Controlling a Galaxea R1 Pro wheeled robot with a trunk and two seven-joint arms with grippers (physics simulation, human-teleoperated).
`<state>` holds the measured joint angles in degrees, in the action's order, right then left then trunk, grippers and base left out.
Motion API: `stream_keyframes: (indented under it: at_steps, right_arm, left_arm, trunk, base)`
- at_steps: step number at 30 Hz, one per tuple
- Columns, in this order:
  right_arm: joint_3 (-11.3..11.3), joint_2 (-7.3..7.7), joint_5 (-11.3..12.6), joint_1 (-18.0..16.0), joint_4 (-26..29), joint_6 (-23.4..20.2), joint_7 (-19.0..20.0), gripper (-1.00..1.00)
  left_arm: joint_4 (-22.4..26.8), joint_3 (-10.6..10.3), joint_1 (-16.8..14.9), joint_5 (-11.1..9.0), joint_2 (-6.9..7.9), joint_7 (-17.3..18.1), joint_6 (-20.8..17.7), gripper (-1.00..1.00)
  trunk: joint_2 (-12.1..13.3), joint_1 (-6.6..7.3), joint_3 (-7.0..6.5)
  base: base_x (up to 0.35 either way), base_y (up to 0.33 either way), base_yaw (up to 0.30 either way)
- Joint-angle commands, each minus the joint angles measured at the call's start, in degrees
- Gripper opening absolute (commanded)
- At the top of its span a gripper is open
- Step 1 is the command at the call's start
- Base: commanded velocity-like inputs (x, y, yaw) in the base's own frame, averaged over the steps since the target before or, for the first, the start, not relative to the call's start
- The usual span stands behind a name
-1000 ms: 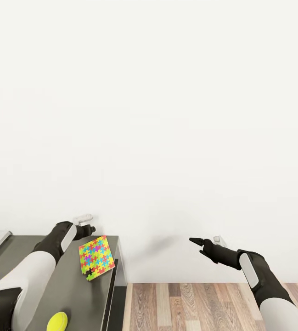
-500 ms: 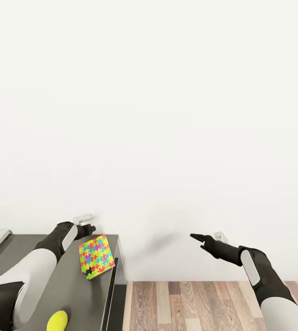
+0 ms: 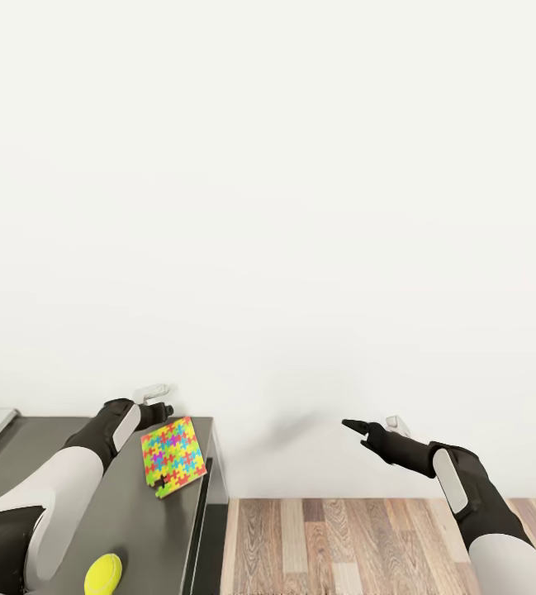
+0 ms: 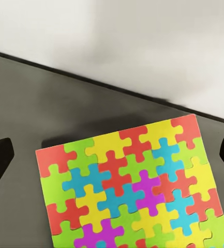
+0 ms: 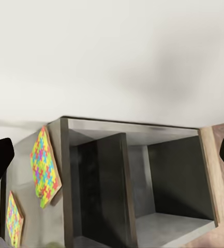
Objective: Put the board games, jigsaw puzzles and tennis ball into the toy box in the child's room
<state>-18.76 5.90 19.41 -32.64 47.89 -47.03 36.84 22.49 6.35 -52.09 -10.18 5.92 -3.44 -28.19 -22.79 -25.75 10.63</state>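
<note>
The left pincer [image 3: 162,408], jaws spread wide and empty, hovers just above the flat, bright multicoloured jigsaw puzzle [image 3: 173,455] lying on the dark grey tabletop [image 3: 127,512].

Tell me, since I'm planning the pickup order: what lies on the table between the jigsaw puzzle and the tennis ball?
Nothing: in the head view, bare table top separates the jigsaw puzzle from the tennis ball.

no readable text, no labels (puzzle pattern only)

A child's room: jigsaw puzzle [image 3: 173,456] and tennis ball [image 3: 103,573] on a desk [image 3: 127,516], plank floor [image 3: 350,545].
</note>
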Motion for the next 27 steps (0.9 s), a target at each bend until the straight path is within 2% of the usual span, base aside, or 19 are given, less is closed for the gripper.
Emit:
stream_keyframes:
  at_steps: [1,18,27]
  right_arm:
    - [-0.1,-0.01,0.0,-0.1,0.0,-0.3,0.2,1.0]
    - [-0.1,-0.01,0.0,-0.1,0.0,-0.3,0.2,1.0]
    - [-0.1,-0.01,0.0,-0.1,0.0,-0.3,0.2,1.0]
  left_arm:
    - [0.1,0.1,0.0,-0.6,-0.02,-0.3,-0.3,1.0]
    - [0.1,0.2,-0.1,-0.6,0.32,-0.1,-1.0,1.0]
    - [0.3,0.4,-0.2,-1.0,1.21,0.6,-3.5,1.0]
  trunk:
    - [-0.1,-0.03,0.21]
    - [-0.1,-0.03,1.8]
    - [-0.1,-0.03,2.64]
  base:
    - [0.0,0.0,0.0]
    - [0.0,0.0,0.0]
    - [0.0,0.0,0.0]
